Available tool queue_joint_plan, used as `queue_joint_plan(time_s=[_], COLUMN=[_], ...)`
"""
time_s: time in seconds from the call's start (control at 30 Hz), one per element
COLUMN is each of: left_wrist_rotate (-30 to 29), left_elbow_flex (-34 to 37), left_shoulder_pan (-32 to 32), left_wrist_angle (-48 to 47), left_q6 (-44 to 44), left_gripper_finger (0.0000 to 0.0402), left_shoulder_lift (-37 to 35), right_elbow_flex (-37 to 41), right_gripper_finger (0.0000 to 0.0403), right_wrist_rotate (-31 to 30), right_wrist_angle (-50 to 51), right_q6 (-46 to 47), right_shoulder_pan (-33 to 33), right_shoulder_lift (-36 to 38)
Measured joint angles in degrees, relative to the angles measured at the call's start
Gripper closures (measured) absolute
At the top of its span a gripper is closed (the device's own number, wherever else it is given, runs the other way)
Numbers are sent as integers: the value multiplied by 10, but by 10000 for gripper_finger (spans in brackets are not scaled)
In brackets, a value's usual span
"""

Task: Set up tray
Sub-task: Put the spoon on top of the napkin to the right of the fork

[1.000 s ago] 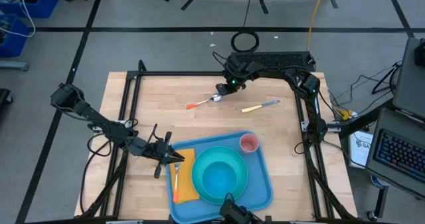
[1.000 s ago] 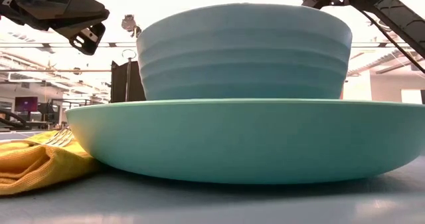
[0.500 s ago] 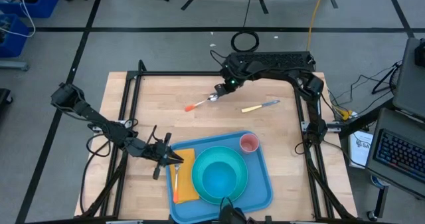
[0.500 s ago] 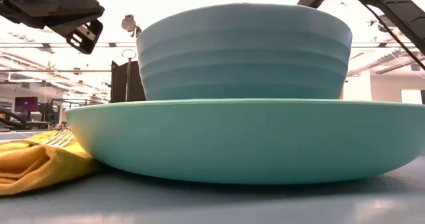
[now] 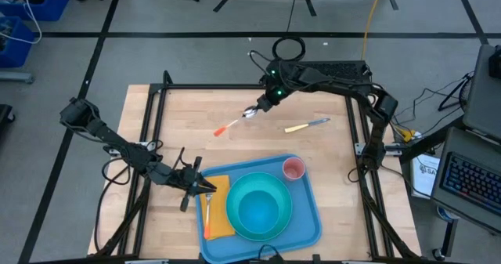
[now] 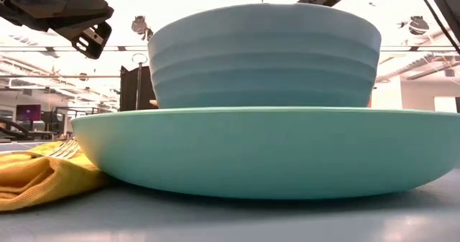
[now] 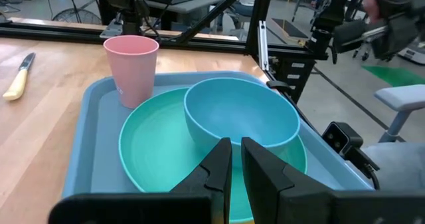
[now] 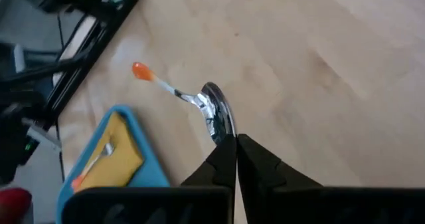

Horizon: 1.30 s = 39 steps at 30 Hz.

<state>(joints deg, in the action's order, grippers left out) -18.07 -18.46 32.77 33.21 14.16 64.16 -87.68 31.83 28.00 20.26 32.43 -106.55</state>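
Note:
The blue tray lies at the table's near edge. On it are a teal plate with a teal bowl inside, a pink cup and a yellow napkin bearing an orange-handled fork. My right gripper hovers over the far middle of the table, shut on a spoon with an orange-tipped handle. My left gripper hangs at the tray's left rim above the napkin, its fingers nearly together with nothing between them. My right gripper pinches the far rim of the spoon's bowl between its two fingertips, slanting down from the table's far right. The spoon lies in line with the fingers and sticks out beyond them. Its orange handle tip points toward the near left, clear of the wood.
A knife with a pale yellow handle lies on the bare wood at the far right, to the right of the spoon. A black frame edges the table. Bare wood stretches between the tray and the far edge.
My right gripper has risen and rolled, staying shut on the spoon. The spoon has come up off the table with it and shifted slightly toward the left edge, its handle tip hanging lower than its bowl.

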Motion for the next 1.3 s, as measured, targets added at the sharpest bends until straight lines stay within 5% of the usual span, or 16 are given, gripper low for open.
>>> queue_joint_plan(time_s=[0.8, 1.3], left_wrist_rotate=[3, 51], left_elbow_flex=[0, 0], left_shoulder_pan=[31, 45], left_wrist_angle=[17, 63], left_q6=[9, -18], left_gripper_finger=[364, 364], left_shoulder_lift=[0, -2], right_elbow_flex=[-50, -60], right_gripper_finger=[403, 403], right_wrist_rotate=[14, 10], right_wrist_angle=[109, 74], right_q6=[-146, -165], right_shoulder_pan=[-124, -195], right_shoulder_lift=[10, 11])
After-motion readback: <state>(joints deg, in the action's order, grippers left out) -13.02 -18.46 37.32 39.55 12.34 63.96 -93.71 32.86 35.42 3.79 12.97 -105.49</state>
